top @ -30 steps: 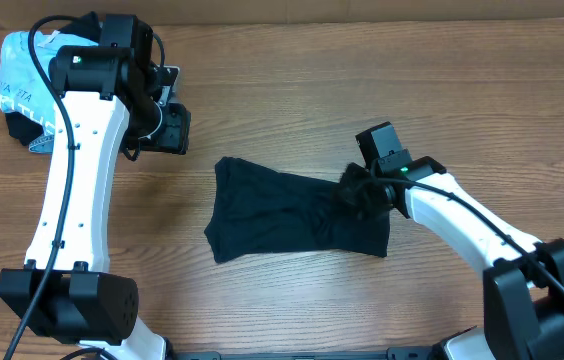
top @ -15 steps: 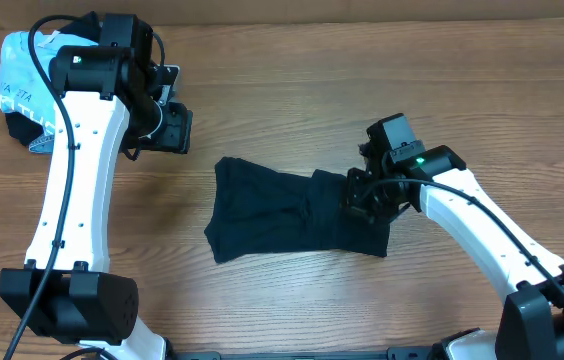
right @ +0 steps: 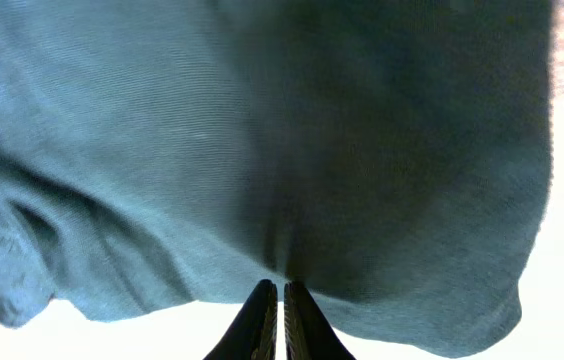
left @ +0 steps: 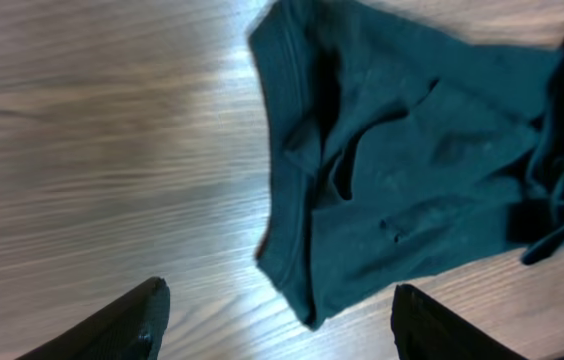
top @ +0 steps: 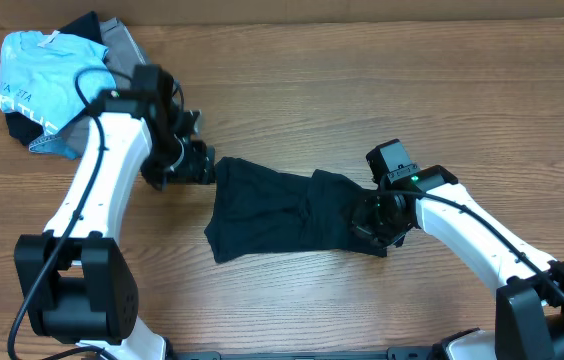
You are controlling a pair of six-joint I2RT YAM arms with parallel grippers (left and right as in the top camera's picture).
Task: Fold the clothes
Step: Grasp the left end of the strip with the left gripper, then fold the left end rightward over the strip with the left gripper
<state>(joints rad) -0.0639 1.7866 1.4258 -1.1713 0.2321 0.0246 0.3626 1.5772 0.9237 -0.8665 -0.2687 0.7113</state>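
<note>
Overhead: black T-shirt (top: pixel 272 210) lies crumpled at middle of table (top: pixel 382 90), spread left to right. Left gripper (top: pixel 194 166) just beside shirt's left edge, jaws wide apart, holding nothing. Right gripper (top: pixel 374 218) on shirt's right end, jaws pressed together against fabric; cannot tell if cloth pinched. Light-blue shirt (top: pixel 37 80) piled far left, well apart.

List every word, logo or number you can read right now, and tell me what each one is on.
Light-blue shirt: white lettering along its left edge, too small and turned sideways to read.
Black T-shirt: no logo or print shows in the overhead or either wrist view.
Nothing else in view carries readable text.
</note>
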